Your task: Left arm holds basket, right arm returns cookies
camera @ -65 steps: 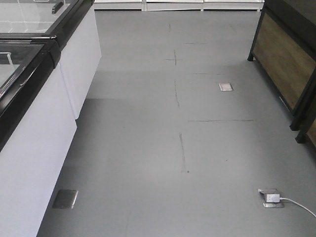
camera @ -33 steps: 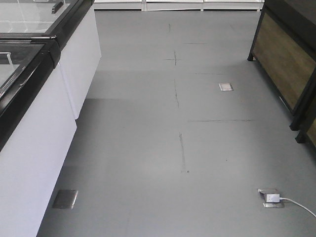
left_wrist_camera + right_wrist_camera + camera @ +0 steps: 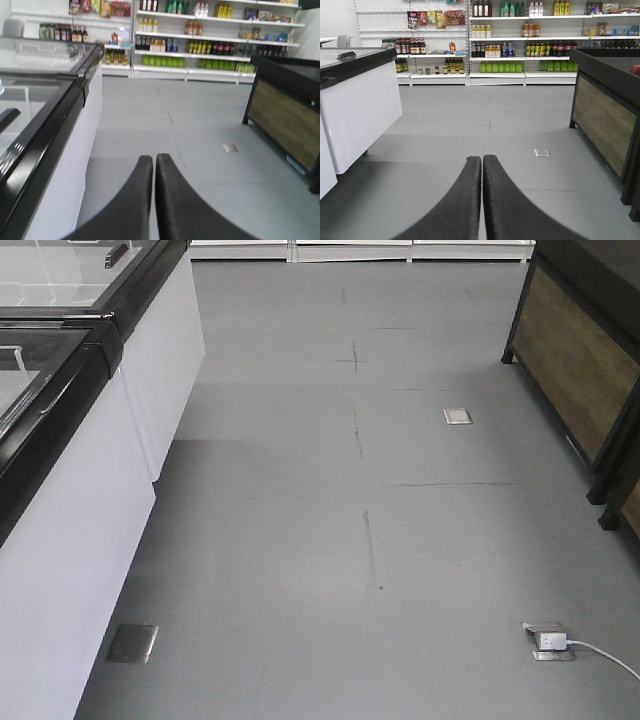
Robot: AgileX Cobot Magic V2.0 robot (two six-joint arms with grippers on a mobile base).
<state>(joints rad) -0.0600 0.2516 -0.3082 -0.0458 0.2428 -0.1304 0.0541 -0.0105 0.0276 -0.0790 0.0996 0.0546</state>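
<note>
**Visitor:** Where's the basket, and where are the cookies?

**Onlooker:** I can't tell. Neither shows in any of the three views, so I can't describe the carton either.

**Visitor:** And the arms?

**Onlooker:** The left end effector (image 3: 154,159) has its two dark fingers pressed together with nothing between them. The right end effector (image 3: 482,159) is the same, closed tip to tip and gripping nothing. Both point down the aisle over the grey floor (image 3: 300,540).

**Visitor:** Any containers about?

**Onlooker:** There are chest freezers (image 3: 70,540) along the left, with white bodies, black rims and glass lids. The glass glares, so I can't make out what's inside. On the right is a black-framed display stand (image 3: 575,350) with wood panels. The right wrist view catches a red object (image 3: 636,69) on the stand's top edge, too small to identify.

**Visitor:** What about the shelves?

**Onlooker:** Only the wrist views show them stocked. The shelving (image 3: 520,45) on the far wall holds rows of bottles. There are green bottles (image 3: 502,66) low down, dark ones above them and yellow bottles (image 3: 561,7) at top right. Snack packets (image 3: 432,17) hang at upper left. The front view cuts off at the white shelf base.

**Visitor:** Does the front view add anything?

**Onlooker:** It does. A white plug (image 3: 550,640) with a cable sits on a floor socket at lower right, and a metal floor plate (image 3: 132,642) lies just beside the freezer. The mid-aisle plate (image 3: 457,416) shows in all three views.
</note>
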